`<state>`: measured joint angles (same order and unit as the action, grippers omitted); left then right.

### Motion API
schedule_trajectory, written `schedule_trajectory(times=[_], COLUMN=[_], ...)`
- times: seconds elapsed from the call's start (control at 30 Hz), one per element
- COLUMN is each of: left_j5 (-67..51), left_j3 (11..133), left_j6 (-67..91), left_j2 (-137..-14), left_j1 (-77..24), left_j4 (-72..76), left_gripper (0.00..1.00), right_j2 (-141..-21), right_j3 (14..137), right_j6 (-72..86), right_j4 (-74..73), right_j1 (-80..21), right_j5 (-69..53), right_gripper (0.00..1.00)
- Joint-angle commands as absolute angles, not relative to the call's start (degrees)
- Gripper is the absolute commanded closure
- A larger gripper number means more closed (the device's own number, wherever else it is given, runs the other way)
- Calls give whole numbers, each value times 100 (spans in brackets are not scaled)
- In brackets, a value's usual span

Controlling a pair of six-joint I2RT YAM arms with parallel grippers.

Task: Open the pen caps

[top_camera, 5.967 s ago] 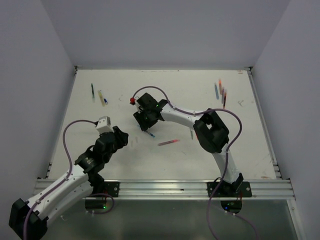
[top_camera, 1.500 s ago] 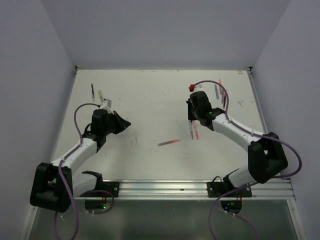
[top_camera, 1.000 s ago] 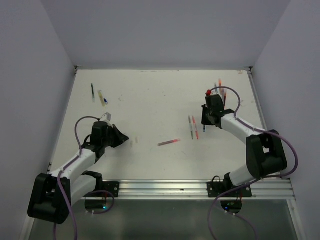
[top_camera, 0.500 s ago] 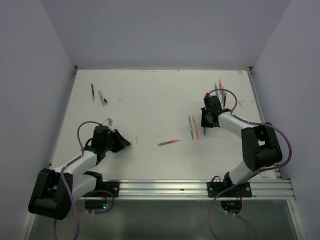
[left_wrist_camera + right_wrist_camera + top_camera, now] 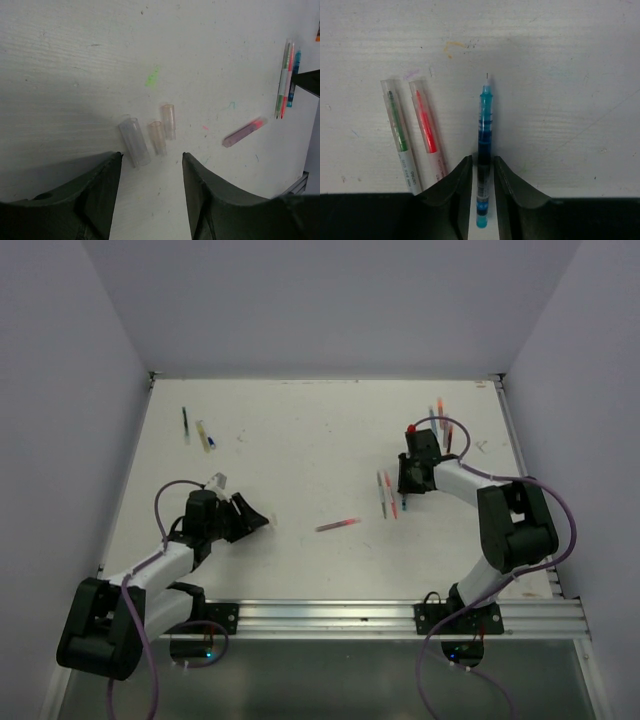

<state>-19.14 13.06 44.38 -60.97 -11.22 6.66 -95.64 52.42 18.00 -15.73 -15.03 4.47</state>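
Note:
Three clear pen caps lie loose on the table just ahead of my left gripper (image 5: 151, 156): a bluish one (image 5: 134, 141), a pinkish one (image 5: 157, 137) and another clear one (image 5: 169, 121). The left gripper is open and empty, low over the table (image 5: 255, 522). My right gripper (image 5: 482, 159) stands narrowly open around an uncapped blue pen (image 5: 485, 125) lying on the table, thin gaps on both sides. Capped green (image 5: 397, 127) and red (image 5: 424, 125) pens lie just left of it. In the top view the right gripper (image 5: 403, 488) is right of centre.
A pink pen (image 5: 337, 525) lies mid-table, also in the left wrist view (image 5: 244, 132). Several pens (image 5: 440, 420) lie at the back right. Two pens (image 5: 186, 422) and a small blue cap (image 5: 211, 441) lie at the back left. Walls enclose the table on three sides.
The right arm swung from mid-table to the right and set the blue pen down beside the green and red pens. The left arm lowered behind the caps.

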Motion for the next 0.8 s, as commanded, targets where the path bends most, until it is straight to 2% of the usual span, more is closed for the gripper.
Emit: schedule_trajectory(times=[0.0, 0.13, 0.33, 0.63, 0.77], left_j5=[-1846, -1898, -1828, -1581, -2240], left_j3=[1204, 1204, 1222, 1661, 1774], left_j6=[4395, 4386, 4403, 4166, 3833], left_j2=[-6073, -6029, -5416, -4703, -4877], left_j1=[-1090, -1090, -1090, -1090, -1291], left_j4=[527, 536, 378, -404, 411], left_gripper=[44, 41, 33, 31, 30], right_j2=[-9492, -9317, -8684, -8438, -8324], right_j3=[5326, 5352, 5616, 5827, 5617], right_j6=[1802, 1758, 1468, 2100, 2259], right_j4=[-1468, -1468, -1933, -2452, -2286], right_j1=[-1512, -1608, -2503, -3340, -3375], right_j5=[159, -104, 746, 1090, 661], right_gripper=[67, 59, 47, 44, 44])
